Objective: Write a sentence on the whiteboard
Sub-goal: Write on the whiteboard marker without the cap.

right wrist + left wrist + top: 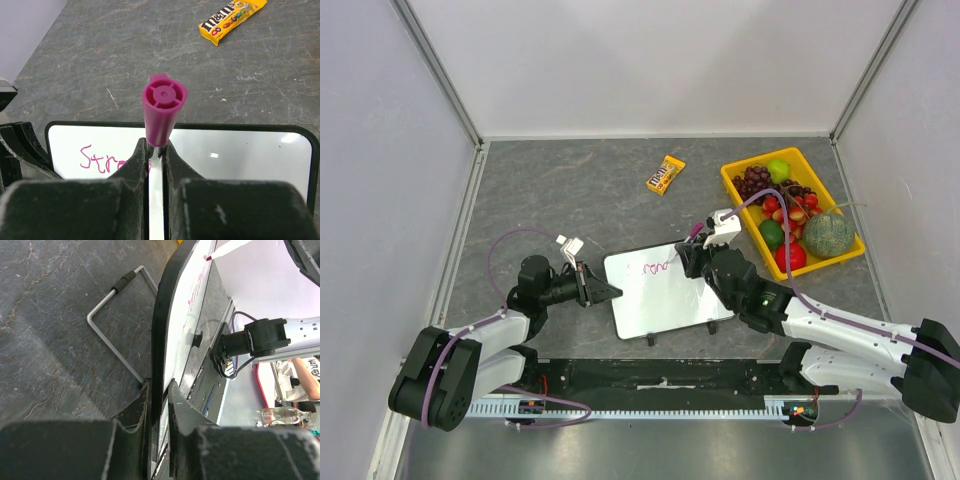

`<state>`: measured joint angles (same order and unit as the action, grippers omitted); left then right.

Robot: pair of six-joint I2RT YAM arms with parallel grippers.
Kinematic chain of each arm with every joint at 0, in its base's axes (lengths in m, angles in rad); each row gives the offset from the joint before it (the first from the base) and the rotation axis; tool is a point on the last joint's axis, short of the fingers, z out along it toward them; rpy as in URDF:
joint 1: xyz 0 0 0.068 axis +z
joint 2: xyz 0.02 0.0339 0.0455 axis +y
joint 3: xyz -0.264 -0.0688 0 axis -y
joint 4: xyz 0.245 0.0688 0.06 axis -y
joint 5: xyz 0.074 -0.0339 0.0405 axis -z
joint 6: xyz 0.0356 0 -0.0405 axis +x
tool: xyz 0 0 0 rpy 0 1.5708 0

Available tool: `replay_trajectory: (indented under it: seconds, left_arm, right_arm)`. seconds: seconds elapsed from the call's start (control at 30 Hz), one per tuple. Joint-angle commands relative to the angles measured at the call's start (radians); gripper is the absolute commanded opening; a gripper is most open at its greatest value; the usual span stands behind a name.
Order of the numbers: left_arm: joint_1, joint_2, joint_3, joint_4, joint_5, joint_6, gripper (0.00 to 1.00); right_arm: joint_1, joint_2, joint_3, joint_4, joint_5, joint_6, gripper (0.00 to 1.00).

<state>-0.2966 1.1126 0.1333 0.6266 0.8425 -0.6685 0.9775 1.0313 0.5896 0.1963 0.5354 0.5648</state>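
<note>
The table (570, 190) is dark grey and looks like stone. Thin pale scratches are seen all over it. At the near edge a black strip (660, 375) is laid across, and both arms are fixed there.

Just past the strip, the board (665, 300) is found in the middle of the table. Its left edge is pinched by the left claw (615, 291), which is almost shut, with only the thin black rim between its fingers. In the left wrist view a bent wire leg (115, 315) is seen resting on the table beside the board.

Near the middle of the board's far edge, a pink pen (696, 231) is gripped tight by the right claw (692, 252), which is almost shut too. The flat back end of the pen is pointed up. Its tip is seen right at the white face.

Pink words (658, 267) are written near the far edge of the board. "Str" can be read in the right wrist view, and the rest is hidden behind the claw.

Farther off, a yellow candy bag (666, 174) is lying flat on the table. To the far right, a yellow tray (732, 188) is filled with fruit (790, 215).

The table is closed in on three sides by pale walls (650, 60), with grey metal strips at the corners.
</note>
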Motion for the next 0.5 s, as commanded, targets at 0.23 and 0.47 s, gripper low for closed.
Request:
replay_trajectory:
  seconds: [0.23, 0.47]
  left_arm:
    - [0.004, 0.006, -0.02, -0.05, -0.063, 0.044, 0.02]
    - [0.004, 0.006, -0.021, -0.047, -0.063, 0.043, 0.02]
  right_arm:
    - [-0.005, -0.039, -0.045, -0.058, -0.014, 0.007, 0.0]
    - [-0.005, -0.048, -0.063, -0.067, -0.04, 0.01, 0.0]
